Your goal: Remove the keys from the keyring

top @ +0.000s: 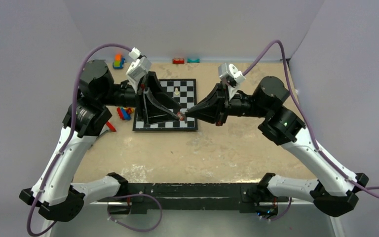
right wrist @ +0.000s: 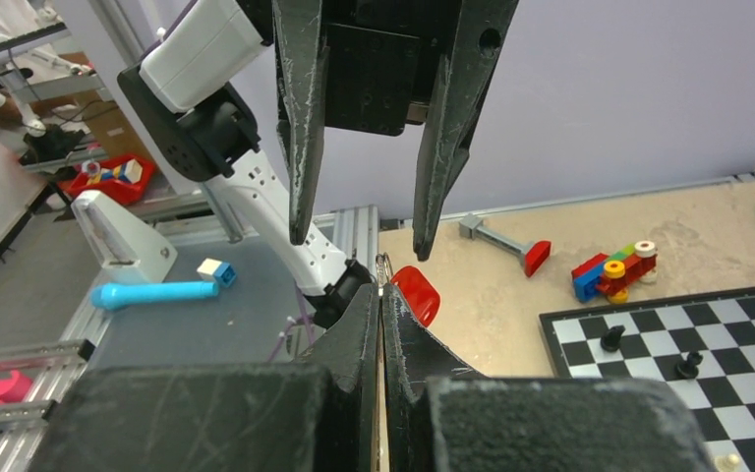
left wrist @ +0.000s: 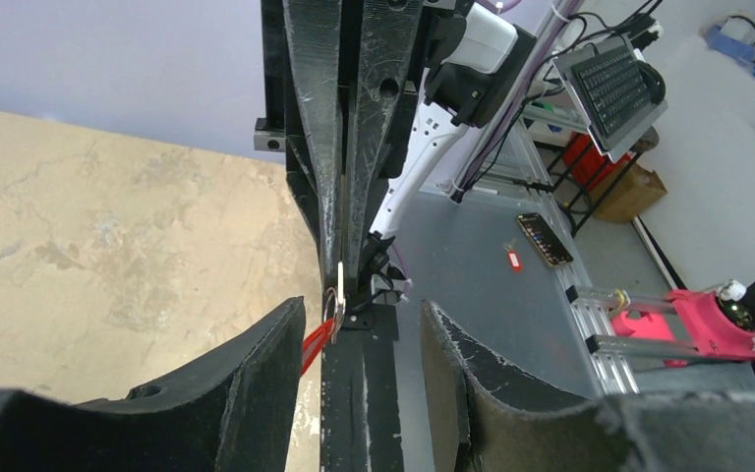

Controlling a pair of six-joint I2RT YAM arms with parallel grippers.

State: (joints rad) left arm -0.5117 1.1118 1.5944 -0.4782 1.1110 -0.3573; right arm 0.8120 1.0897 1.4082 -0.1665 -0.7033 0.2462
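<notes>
A silver keyring [left wrist: 333,305] with a red tag [left wrist: 313,346] hangs in the air over the chessboard's front edge [top: 165,127]. My right gripper [right wrist: 381,293] is shut on the keyring [right wrist: 383,264], and the red tag [right wrist: 415,293] sticks out beside its tips. My left gripper [left wrist: 362,307] is open, one finger on each side of the right gripper's tips and the ring. The tag is partly hidden behind its left finger [left wrist: 256,374]. In the top view both grippers meet tip to tip, left [top: 176,115] and right [top: 184,115]. No separate key shows clearly.
The chessboard [right wrist: 649,329] carries a few pieces, some white [top: 176,91]. Lego toys [top: 124,113] and a red-tipped grey tool [right wrist: 506,244] lie left of the board. More blocks [top: 119,61] sit by the back wall.
</notes>
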